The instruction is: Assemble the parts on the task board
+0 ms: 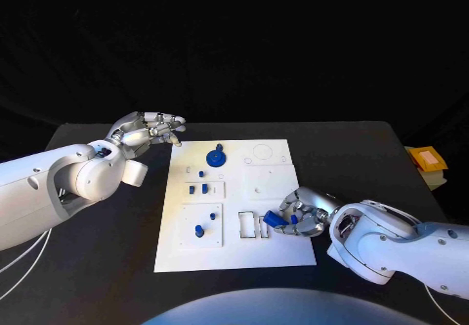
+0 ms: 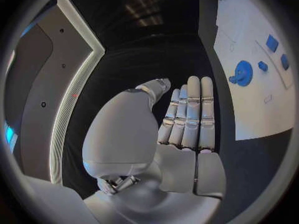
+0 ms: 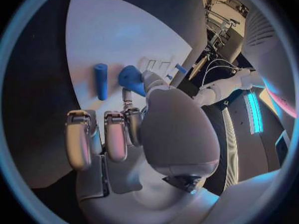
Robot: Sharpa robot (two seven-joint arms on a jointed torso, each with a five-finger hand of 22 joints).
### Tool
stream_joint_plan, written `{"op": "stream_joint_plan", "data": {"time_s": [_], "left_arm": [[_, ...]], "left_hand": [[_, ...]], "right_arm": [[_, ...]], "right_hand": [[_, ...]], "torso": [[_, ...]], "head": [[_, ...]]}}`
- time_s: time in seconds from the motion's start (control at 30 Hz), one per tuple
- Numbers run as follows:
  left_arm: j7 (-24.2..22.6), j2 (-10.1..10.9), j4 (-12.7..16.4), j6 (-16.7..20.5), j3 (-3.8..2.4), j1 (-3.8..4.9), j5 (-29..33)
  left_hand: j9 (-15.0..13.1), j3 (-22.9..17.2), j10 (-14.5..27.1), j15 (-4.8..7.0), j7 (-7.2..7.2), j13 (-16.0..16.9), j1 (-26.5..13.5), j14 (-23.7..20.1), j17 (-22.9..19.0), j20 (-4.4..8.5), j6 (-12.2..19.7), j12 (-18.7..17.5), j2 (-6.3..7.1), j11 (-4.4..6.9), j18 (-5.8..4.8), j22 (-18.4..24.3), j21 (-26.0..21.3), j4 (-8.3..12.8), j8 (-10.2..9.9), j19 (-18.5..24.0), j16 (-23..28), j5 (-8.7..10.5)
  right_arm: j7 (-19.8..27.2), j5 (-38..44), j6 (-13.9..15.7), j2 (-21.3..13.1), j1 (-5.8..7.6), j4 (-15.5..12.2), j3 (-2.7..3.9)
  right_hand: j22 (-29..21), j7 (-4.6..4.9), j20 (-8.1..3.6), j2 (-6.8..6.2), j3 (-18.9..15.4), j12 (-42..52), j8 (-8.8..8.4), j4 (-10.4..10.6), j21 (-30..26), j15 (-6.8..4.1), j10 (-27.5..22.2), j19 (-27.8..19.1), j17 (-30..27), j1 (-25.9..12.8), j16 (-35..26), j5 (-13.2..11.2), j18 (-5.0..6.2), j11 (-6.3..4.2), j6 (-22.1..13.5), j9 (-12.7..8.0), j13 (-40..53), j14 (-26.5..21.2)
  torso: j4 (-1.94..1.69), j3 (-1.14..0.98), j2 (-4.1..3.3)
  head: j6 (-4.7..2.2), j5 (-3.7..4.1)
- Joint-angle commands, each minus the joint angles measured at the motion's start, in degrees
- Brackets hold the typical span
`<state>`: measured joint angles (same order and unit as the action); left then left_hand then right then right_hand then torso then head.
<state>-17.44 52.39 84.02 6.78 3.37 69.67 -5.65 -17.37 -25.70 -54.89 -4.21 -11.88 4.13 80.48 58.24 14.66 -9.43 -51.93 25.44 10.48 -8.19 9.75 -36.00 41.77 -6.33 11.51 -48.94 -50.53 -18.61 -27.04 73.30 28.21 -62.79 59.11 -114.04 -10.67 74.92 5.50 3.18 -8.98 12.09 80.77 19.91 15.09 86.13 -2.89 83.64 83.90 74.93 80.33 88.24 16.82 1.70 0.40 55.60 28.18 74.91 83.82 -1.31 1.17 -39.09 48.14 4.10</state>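
One white task board [image 1: 283, 250] is laid lengthwise in the middle of the black table [image 1: 362, 145], against a dark backdrop, with a blue gear-like part [image 1: 216, 158] seen near its upper edge and smaller blue parts [image 1: 202, 191] set in the recessed panels at its left. The left hand [image 1: 148, 133] is held off the board's upper left corner, empty, with its fingers loosely apart. The right hand [image 1: 301, 215] is lowered over the board's lower right, where a blue part [image 1: 274, 218] is pinched in its fingers.

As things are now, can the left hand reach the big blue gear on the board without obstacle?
Probably yes. The left hand hovers beside the task board's far left corner, holding nothing, and the blue gear lies close by with nothing between them. The right hand is busy at the near side.
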Motion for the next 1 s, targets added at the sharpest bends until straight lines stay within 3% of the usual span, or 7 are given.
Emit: {"op": "stream_joint_plan", "data": {"time_s": [0.03,0.2,0.43,0.8,1.0], "left_arm": [[-0.26,-0.12,0.13,-0.92,-0.04,0.03,0.37],[-0.28,-0.16,0.12,-0.88,-0.04,0.03,0.37],[-0.28,-0.18,0.2,-0.93,-0.04,0.03,0.37],[-0.26,-0.17,0.3,-0.96,-0.04,0.03,0.37],[-0.16,-0.19,0.35,-1.22,-0.04,0.03,0.37]], "left_hand": [[-0.06,0.04,0.35,0.22,0.04,0.06,0.07,-0.22,-0.08,-0.22,-0.07,0.34,-0.46,0.21,0.65,0.03,-0.4,-0.13,0.35,-0.25,0.22,-0.16],[-0.06,0.04,0.35,0.22,0.04,0.06,0.07,-0.22,-0.08,-0.22,-0.07,0.34,-0.46,0.21,0.65,0.03,-0.4,-0.13,0.35,-0.25,0.22,-0.16],[-0.06,0.04,0.35,0.22,0.04,0.06,0.07,-0.22,-0.08,-0.22,-0.07,0.34,-0.46,0.21,0.65,0.03,-0.4,-0.13,0.35,-0.25,0.22,-0.16],[-0.06,0.04,0.35,0.22,0.04,0.06,0.07,-0.22,-0.08,-0.22,-0.07,0.34,-0.46,0.21,0.65,0.03,-0.4,-0.13,0.35,-0.25,0.22,-0.16],[-0.08,0.01,0.38,0.23,0.03,0.05,0.23,-0.22,-0.08,-0.19,-0.1,0.41,-0.5,0.2,0.65,0.01,-0.4,-0.04,0.38,-0.3,0.23,-0.14]], "right_arm": [[0.17,-4.82,3.21,-0.18,0.56,-0.58,-0.01],[1.07,-7.28,4.17,-0.3,1.61,-1.47,0.06],[1.61,-8.98,2.39,0.5,2.03,-1.7,0.09],[1.23,-11.18,-2.34,3.55,1.87,-1.24,0.07],[0.94,-11.22,-3.21,4.45,1.26,-0.8,0.06]], "right_hand": [[14.13,-0.59,-0.3,1.89,1.46,0.43,0.27,-0.3,0.45,-0.38,0.37,4.92,10.75,0.55,0.31,0.22,-0.98,0.06,1.31,0.32,6.36,5.31],[14.23,-0.67,-0.3,1.18,2.2,0.76,0.4,0.92,0.81,-0.38,0.71,5.04,11.01,-1.24,0.41,0.01,-1.05,0.03,1.72,0.32,6.76,5.37],[14.21,-0.66,-0.3,0.93,2.47,0.71,0.44,1.43,0.75,-0.38,0.73,5.02,10.98,-2.46,0.4,-0.19,-1.04,0.03,1.83,0.31,6.77,5.36],[14.21,-0.64,-0.25,0.58,2.51,0.56,0.6,1.59,0.78,-0.34,0.77,5.01,11.02,-7.14,0.41,-1.29,-1.04,0.08,2.07,0.35,6.82,5.37],[14.23,-0.62,-0.21,0.78,2.36,0.5,0.72,1.62,0.86,-0.3,0.8,5.04,11.12,-10.1,0.44,-1.69,-1.05,0.12,2.15,0.38,6.88,5.39]], "torso": [[-0.05,-0.02,-0.01],[-0.01,0.02,0.01],[0.0,-0.01,-0.03],[0.01,0.07,-0.03],[0.0,0.05,0.0]], "head": [[-0.05,0.09],[-0.1,-0.05],[0.01,-0.49],[0.44,-0.84],[0.52,-1.18]]}}
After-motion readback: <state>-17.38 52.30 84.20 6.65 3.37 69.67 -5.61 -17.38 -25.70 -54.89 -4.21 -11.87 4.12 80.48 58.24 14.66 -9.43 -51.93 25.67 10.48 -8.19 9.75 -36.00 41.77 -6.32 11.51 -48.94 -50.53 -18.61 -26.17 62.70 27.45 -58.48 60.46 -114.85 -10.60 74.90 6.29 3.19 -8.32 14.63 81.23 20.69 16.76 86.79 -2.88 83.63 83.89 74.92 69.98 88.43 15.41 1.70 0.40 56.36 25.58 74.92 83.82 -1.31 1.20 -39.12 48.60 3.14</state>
